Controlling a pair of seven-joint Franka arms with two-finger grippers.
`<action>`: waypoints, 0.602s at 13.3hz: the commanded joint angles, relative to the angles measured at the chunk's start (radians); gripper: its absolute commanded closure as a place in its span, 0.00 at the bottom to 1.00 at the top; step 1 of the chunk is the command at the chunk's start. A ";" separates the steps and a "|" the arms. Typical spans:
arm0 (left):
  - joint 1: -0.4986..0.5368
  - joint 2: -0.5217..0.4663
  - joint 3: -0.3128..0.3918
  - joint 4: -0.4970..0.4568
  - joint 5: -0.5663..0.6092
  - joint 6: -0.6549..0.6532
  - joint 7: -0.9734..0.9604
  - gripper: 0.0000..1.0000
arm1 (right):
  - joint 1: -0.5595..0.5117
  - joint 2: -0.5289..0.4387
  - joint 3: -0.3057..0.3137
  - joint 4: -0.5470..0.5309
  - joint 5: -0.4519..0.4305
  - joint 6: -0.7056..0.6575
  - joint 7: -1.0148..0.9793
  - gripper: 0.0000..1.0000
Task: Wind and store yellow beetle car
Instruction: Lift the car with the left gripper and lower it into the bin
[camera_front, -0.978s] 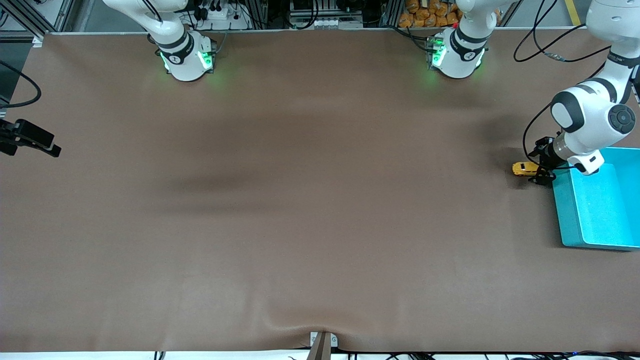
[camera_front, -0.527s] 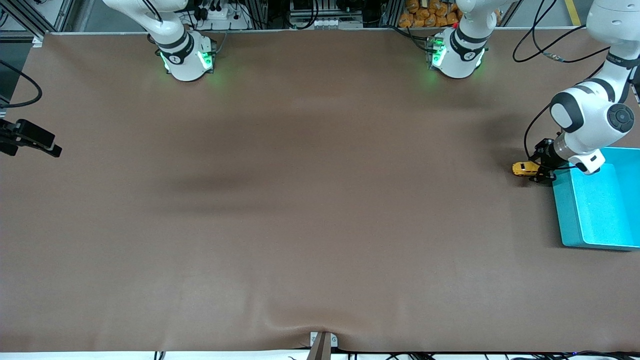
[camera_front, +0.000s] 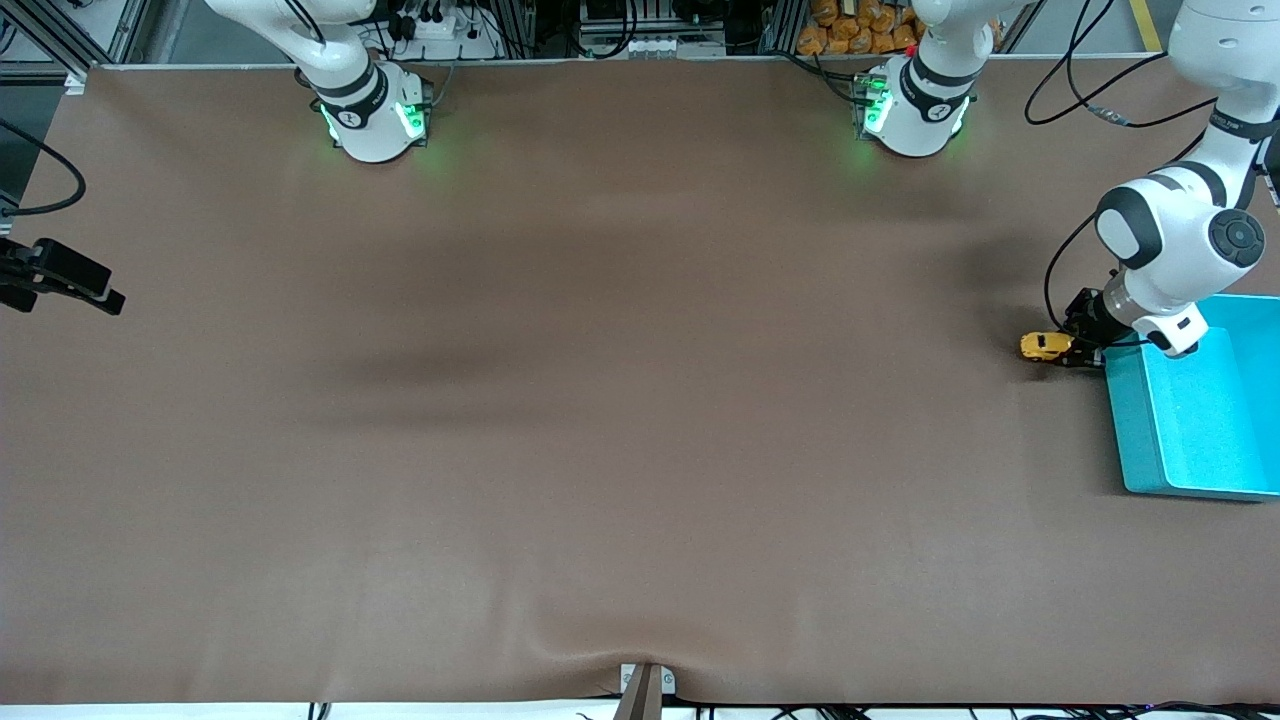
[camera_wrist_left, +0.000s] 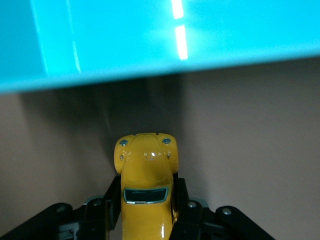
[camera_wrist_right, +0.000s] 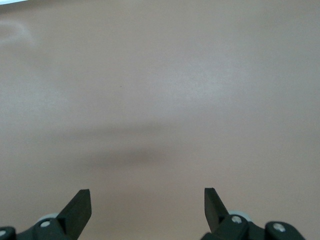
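Observation:
The yellow beetle car (camera_front: 1040, 346) is on the brown table at the left arm's end, just beside the turquoise bin (camera_front: 1125, 420). My left gripper (camera_front: 1068, 350) is low at the table and shut on the car's sides. In the left wrist view the car (camera_wrist_left: 145, 165) sticks out from between the black fingers (camera_wrist_left: 111, 197), with its rounded end toward the bin's wall (camera_wrist_left: 150, 40). My right gripper (camera_wrist_right: 147, 197) hangs open over bare table, nothing between its fingers.
The bin reaches to the table's edge at the left arm's end. Both arm bases (camera_front: 375, 120) (camera_front: 910, 110) stand along the table's edge farthest from the front camera. A small metal bracket (camera_front: 645, 685) sits at the edge nearest it.
The left gripper's fingers have shut on the yellow beetle car, which shifted slightly. The right arm has not moved.

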 joint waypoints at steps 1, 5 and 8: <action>-0.001 -0.081 -0.028 0.028 0.016 -0.101 -0.011 0.98 | 0.007 -0.014 -0.003 -0.012 -0.013 0.007 -0.004 0.00; 0.007 -0.110 -0.029 0.197 0.016 -0.307 0.054 1.00 | 0.006 -0.014 -0.003 -0.014 -0.012 0.007 -0.003 0.00; 0.028 -0.074 -0.023 0.358 0.014 -0.418 0.151 1.00 | 0.007 -0.014 -0.003 -0.011 -0.012 0.007 -0.004 0.00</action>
